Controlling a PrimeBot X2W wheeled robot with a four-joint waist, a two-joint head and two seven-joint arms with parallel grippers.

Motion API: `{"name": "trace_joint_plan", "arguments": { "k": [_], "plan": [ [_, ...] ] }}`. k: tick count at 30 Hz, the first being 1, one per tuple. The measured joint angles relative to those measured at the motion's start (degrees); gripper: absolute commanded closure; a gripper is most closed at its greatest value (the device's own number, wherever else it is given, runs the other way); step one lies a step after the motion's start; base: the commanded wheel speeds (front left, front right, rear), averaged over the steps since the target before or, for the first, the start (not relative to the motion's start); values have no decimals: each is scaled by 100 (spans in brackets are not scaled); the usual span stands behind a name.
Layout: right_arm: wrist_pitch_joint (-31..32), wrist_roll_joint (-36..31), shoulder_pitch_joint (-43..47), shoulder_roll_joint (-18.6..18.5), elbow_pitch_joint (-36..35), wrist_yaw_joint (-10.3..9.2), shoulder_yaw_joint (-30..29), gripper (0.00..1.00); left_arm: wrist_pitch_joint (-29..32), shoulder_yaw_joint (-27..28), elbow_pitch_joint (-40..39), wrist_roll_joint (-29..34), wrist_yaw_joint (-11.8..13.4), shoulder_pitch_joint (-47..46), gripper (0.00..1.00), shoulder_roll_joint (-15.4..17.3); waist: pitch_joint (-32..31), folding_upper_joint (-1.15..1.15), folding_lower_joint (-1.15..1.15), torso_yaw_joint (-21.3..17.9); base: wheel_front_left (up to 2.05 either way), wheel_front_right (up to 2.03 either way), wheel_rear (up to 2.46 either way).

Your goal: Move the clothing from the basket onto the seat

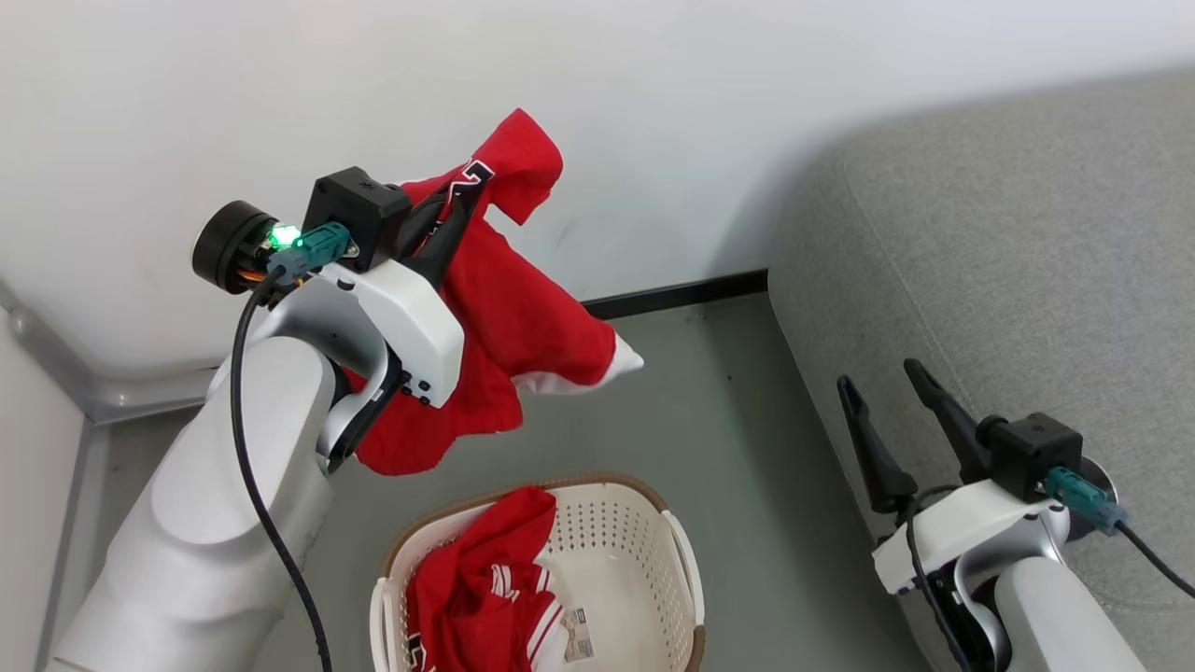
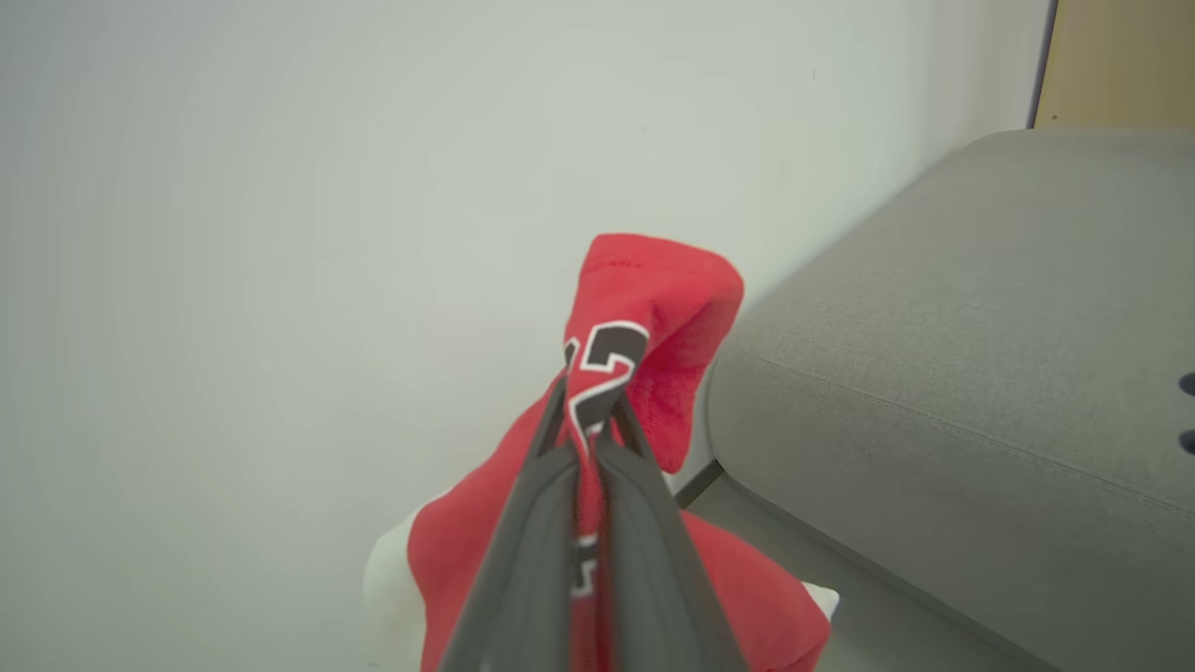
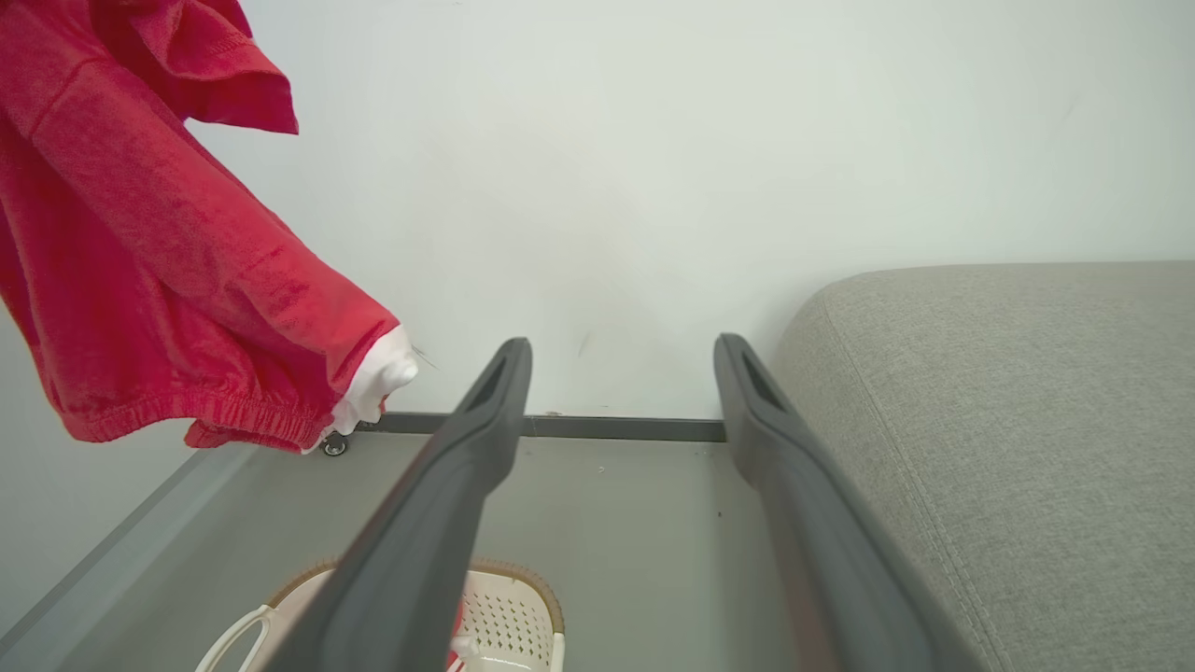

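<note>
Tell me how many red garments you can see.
2. The first garment hangs in the air from the left gripper; the second garment lies bunched in the basket. That heap may hide more.

Head cam looks down on basket and seat; both wrist cams face wall, sharing seat corner and hanging clothing.

Basket (cream-white) on grey floor
</note>
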Motion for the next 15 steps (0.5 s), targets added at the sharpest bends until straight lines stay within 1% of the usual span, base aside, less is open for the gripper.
{"name": "trace_joint_plan", "arguments": {
  "k": [8,15],
  "plan": [
    [0,-41,275,1,66,0,21,0,146,-42,-8,-174,0,98,100,-52,-348,0,0,36,0,0,0],
    [1,-177,334,-1,156,0,334,0,245,-125,-12,-310,-1,267,100,-211,-577,0,0,42,0,0,0]
  ]
}}
